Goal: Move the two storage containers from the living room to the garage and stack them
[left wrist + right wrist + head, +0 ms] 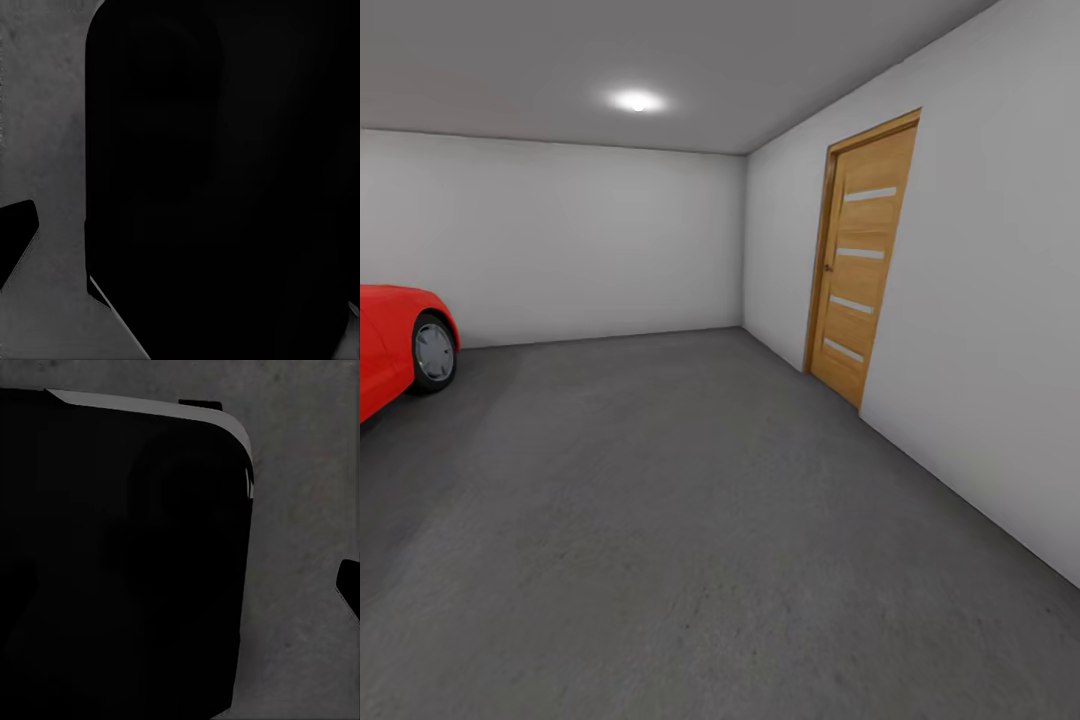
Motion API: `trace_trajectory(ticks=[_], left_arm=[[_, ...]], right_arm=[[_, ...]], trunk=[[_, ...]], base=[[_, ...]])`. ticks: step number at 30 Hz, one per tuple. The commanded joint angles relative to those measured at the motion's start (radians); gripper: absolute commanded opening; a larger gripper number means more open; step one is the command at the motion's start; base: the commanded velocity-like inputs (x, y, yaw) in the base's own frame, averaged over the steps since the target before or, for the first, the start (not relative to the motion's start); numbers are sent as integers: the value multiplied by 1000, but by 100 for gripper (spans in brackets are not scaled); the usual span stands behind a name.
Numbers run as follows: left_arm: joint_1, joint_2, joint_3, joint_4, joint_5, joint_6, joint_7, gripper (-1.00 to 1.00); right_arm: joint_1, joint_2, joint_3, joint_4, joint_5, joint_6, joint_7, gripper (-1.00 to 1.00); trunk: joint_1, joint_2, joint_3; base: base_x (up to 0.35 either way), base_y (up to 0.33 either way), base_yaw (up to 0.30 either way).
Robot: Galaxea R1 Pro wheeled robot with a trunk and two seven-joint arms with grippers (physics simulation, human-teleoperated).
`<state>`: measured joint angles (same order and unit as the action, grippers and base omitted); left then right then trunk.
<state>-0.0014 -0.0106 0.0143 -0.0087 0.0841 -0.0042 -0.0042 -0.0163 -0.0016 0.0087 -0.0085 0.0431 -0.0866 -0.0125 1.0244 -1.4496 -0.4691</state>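
The robot stands in the garage — grey concrete floor point(690, 520) spread out ahead, white walls ahead and on the right. A red car point(395, 345) pokes in at about nine o'clock, only its nose and one wheel in view, and a closed wooden door point(860, 255) sits in the right-hand wall at about two o'clock. A ceiling light point(637, 100) glows near twelve o'clock.

No container appears in the head view, so where the two bins are cannot be said from here; no orange-red shows anywhere on the floor ahead.

Each wrist view looks down at mottled concrete past a large black body with a rounded corner, probably part of the robot itself. Both hands look spread open, since a dark fingertip shows at the outer edge of each view, and nothing suggests either one is pinching a bin.

My judgement: this is a travel step, not a handling one. The robot is either arriving to choose a drop spot or leaving to fetch a bin from the living room. The next move calls for steering — if fetching, turning toward the way out, perhaps that door; if placing, picking open floor well apart from the car, where one bin can sit flat and take the second on top.
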Motion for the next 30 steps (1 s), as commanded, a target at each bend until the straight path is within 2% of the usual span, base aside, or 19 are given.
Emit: trace_trajectory(ticks=[1,30], left_arm=[[0,0,1,-1,9,0,0,100],[0,1,0,-1,8,1,0,100]], right_arm=[[-1,0,1,1,4,-3,-1,100],[-1,1,0,1,4,-3,-1,100]], trunk=[[1,0,-1],[1,0,-1]], base=[[324,0,0],[324,0,0]])
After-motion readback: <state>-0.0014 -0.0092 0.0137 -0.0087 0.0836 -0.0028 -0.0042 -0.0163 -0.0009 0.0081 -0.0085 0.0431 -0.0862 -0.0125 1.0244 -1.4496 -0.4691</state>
